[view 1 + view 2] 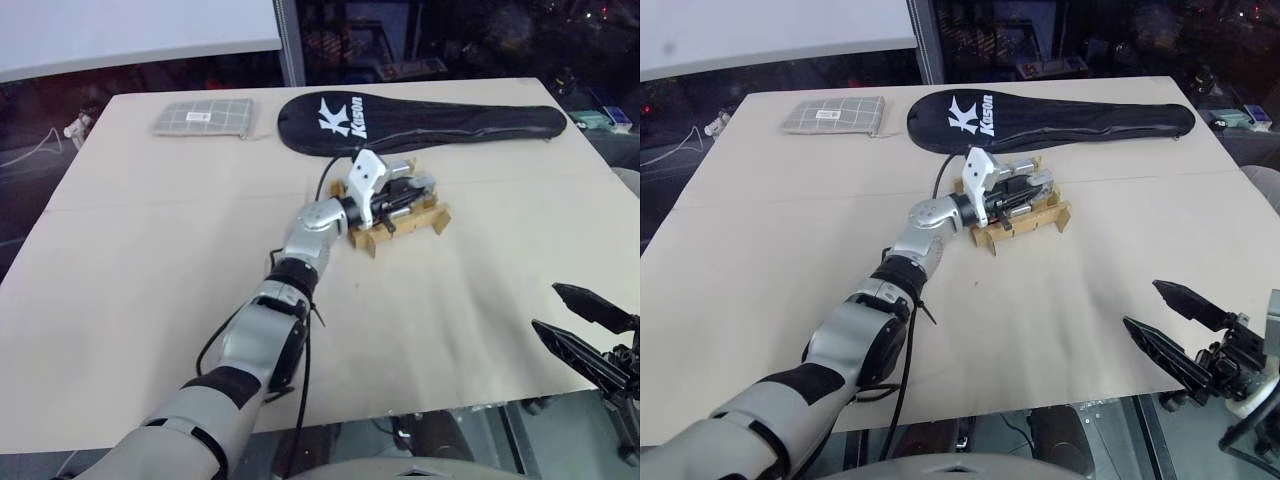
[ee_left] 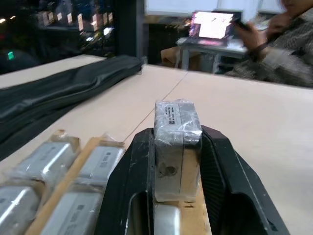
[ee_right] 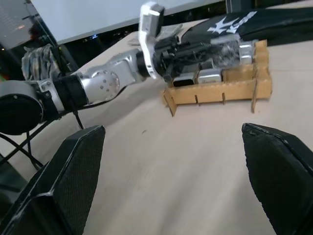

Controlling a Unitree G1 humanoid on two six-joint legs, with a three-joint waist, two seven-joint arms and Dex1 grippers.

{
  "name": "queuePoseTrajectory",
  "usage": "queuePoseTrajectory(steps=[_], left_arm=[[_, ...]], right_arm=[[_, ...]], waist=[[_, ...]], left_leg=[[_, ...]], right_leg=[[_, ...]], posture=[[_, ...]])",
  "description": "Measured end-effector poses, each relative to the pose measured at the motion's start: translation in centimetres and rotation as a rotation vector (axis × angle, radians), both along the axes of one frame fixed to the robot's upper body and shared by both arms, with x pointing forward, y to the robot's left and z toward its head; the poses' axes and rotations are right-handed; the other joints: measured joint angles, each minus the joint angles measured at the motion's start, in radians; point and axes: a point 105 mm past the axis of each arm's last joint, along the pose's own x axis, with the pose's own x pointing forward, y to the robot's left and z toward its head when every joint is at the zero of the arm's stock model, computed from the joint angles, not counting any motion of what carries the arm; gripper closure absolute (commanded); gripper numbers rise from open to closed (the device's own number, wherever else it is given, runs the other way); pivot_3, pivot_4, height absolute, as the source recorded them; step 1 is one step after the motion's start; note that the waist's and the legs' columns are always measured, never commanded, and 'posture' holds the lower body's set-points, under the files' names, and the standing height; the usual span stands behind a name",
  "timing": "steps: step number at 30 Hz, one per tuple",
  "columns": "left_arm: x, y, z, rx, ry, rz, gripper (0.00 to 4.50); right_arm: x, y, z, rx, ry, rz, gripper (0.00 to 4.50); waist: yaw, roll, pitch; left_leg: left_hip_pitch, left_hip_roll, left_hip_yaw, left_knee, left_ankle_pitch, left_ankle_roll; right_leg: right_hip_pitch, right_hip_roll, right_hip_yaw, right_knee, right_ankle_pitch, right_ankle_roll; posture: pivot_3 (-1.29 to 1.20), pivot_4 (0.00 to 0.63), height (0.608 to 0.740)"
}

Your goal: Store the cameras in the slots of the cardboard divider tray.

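Your left gripper [image 2: 177, 161] is clamping a small silver-grey metal camera block [image 2: 176, 142] directly above the brown cardboard divider tray [image 3: 230, 88] — your right gripper [image 3: 171, 176] is hanging wide open, empty, well short of it.

Light fell evenly from overhead on the tan table [image 1: 150, 280], which read bright against a dark surround. Shadows were soft and short. At twelve o'clock in the left wrist view a laptop screen [image 2: 213, 24] glared pink-white, and the background there was blurred. That view's near fingers [image 2: 128, 191] at six o'clock were soft. The black racket cover [image 1: 420, 122] showed mild sheen.
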Motion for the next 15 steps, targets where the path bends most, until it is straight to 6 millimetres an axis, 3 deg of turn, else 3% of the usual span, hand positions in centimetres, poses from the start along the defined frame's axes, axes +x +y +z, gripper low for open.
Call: queuePoseTrajectory(steps=[4, 7, 15], left_arm=[[0.5, -0.7, 0.5, 0.016, -0.028, 0.027, 3.82], [0.3, -1.1, -0.3, 0.051, -0.019, 0.009, 3.82], [0.3, -0.5, -0.8, 0.117, -0.014, -0.013, 3.82]], right_arm=[[0.0, 0.1, 0.2, 0.001, -0.010, -0.002, 0.08], [0.2, 0.2, 0.3, 0.003, -0.020, -0.009, 0.08], [0.2, 0.2, 0.2, 0.005, -0.019, -0.011, 0.08]], waist=[[0.001, 0.000, 0.000], [0.000, 0.000, 0.000], [-0.001, 0.000, 0.000]], left_leg=[[0.000, 0.000, 0.000, 0.000, 0.000, 0.000], [0.000, 0.000, 0.000, 0.000, 0.000, 0.000], [0.001, 0.000, 0.000, 0.000, 0.000, 0.000]], right_leg=[[0.000, 0.000, 0.000, 0.000, 0.000, 0.000], [0.000, 0.000, 0.000, 0.000, 0.000, 0.000], [0.000, 0.000, 0.000, 0.000, 0.000, 0.001]], posture=[[0.00, 0.150, 0.740], [0.00, 0.150, 0.740], [0.00, 0.150, 0.740]])
